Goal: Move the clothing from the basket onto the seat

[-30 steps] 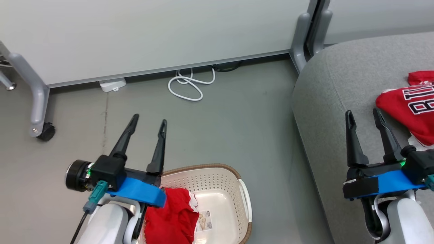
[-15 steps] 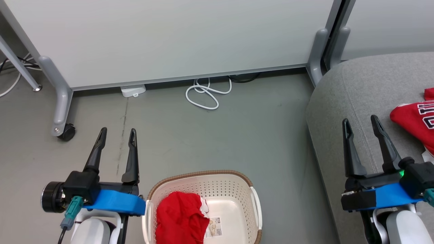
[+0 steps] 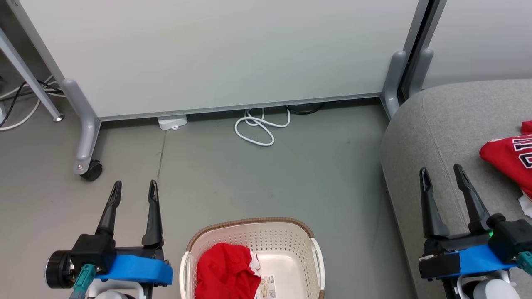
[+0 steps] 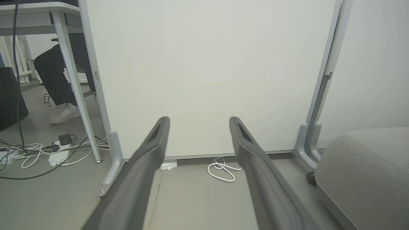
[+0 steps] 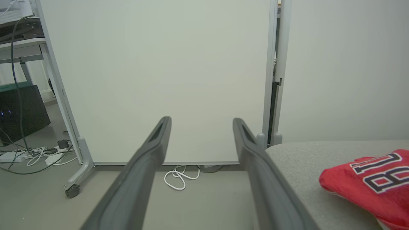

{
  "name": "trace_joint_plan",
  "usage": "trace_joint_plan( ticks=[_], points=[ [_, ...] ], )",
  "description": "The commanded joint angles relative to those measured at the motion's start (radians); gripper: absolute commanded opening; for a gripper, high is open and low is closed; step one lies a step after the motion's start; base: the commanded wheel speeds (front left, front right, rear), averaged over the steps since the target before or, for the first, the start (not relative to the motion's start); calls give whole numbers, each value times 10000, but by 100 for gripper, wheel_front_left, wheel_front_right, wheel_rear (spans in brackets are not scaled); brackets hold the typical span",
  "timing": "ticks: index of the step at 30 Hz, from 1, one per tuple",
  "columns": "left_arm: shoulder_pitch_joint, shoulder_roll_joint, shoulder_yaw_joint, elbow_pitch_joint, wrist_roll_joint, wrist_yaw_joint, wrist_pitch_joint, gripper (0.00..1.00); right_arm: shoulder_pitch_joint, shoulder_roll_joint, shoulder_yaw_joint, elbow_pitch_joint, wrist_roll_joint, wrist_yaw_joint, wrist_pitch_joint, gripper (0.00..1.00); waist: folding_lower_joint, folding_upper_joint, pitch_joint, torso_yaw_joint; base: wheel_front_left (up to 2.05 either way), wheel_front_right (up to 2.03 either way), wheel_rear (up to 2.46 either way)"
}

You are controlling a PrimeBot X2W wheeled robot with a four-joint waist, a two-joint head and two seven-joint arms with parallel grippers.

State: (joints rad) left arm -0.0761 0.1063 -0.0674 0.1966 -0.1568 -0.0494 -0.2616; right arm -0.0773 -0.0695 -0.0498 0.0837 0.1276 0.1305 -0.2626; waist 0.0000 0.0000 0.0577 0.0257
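We see the left end effector (image 3: 135,182) at the lower left of the head view, hanging over the grey floor (image 3: 291,174) with its two dark fingers spread apart and nothing between them. The left wrist view shows the same gap (image 4: 198,118), through which we look at a pale partition panel (image 4: 207,70). The right end effector (image 3: 440,168) is at the lower right, above the near edge of the grey sofa (image 3: 436,124). Its fingers are also apart and empty, as the right wrist view (image 5: 201,118) shows.

The cream basket (image 3: 249,220) stands on the floor between the two arms, just right of the left one and well apart from the sofa. In it lie the red shorts (image 3: 224,270), bunched against its left side, with a strip of white trim at their right edge. Beside them we can make out a label (image 3: 266,284) on the bare bottom. The red jersey (image 3: 509,155) lies on the sofa, right of the right end effector and not touching it; part of its lettering shows in the right wrist view (image 5: 367,182).

A coiled white cable (image 3: 257,128) lies at the foot of the panel, and a black caster (image 3: 92,170) sits under its left leg. In the left wrist view we see a person's dark trouser leg (image 4: 51,73) and white shoe (image 4: 64,113) beyond the panel.
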Motion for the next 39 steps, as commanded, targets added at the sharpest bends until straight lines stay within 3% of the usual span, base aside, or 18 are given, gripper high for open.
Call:
trace_joint_plan(
  ticks=[1,29,39],
  points=[
    [121,-38,102,-41,83,-47,-51,100,173,41,-11,-2,-48,5,-34,100,0,0,-50,15,0,0,0],
    [385,-438,589,98,356,-464,-51,100,365,176,107,278,-89,5,-34,100,0,0,-209,25,0,0,0],
    [-542,-175,190,436,694,-680,-50,100,53,153,161,168,-128,5,-34,100,0,0,86,-68,0,0,0]
  ],
)
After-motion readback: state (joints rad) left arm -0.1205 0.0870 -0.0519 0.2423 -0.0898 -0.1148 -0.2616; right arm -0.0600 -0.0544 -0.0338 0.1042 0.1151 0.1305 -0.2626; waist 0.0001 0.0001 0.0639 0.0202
